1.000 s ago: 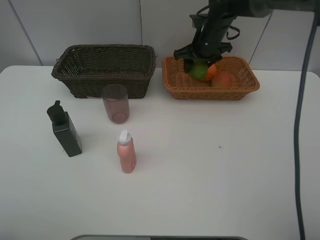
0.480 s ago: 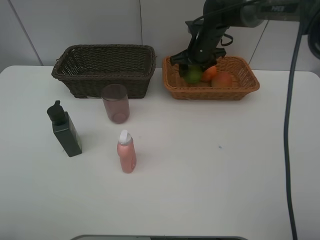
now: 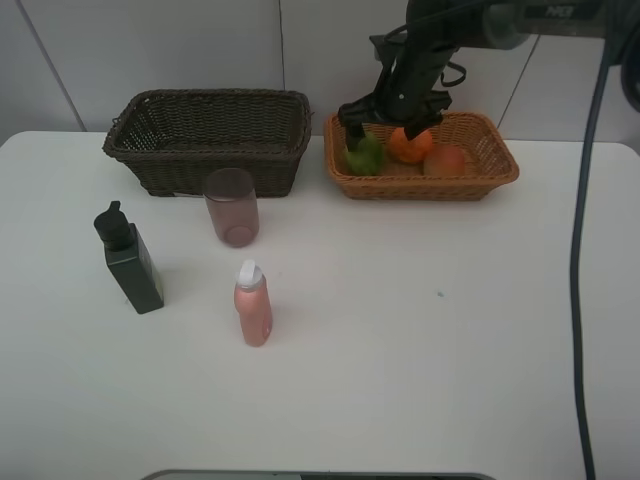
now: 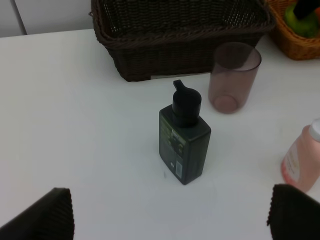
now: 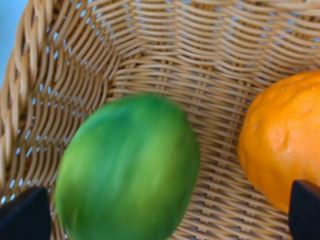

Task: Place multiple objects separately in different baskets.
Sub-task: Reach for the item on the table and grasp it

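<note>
Over the light tan basket (image 3: 470, 185) my right gripper (image 3: 382, 126) stands open. The green oval fruit (image 3: 363, 157) lies loose in that basket's left end, beside the orange (image 3: 409, 145) and the red-yellow fruit (image 3: 446, 160). In the right wrist view the green fruit (image 5: 127, 170) is blurred between the spread fingertips (image 5: 25, 217), with the orange (image 5: 277, 140) alongside. On the table stand the pink cup (image 3: 232, 207), black pump bottle (image 3: 130, 262) and pink bottle (image 3: 253, 305). My left gripper (image 4: 167, 220) is open, short of the black bottle (image 4: 184, 140).
The dark brown basket (image 3: 200, 165) sits at the back left with nothing visible inside. A dark cable (image 3: 585, 250) hangs down the right side. The white table (image 3: 430, 330) spreads in front of the baskets. The left arm does not show in the exterior view.
My right gripper has opened and let go of the green fruit, which dropped into the tan basket's left end. The gripper has stayed at about the same height. The left arm has not moved.
</note>
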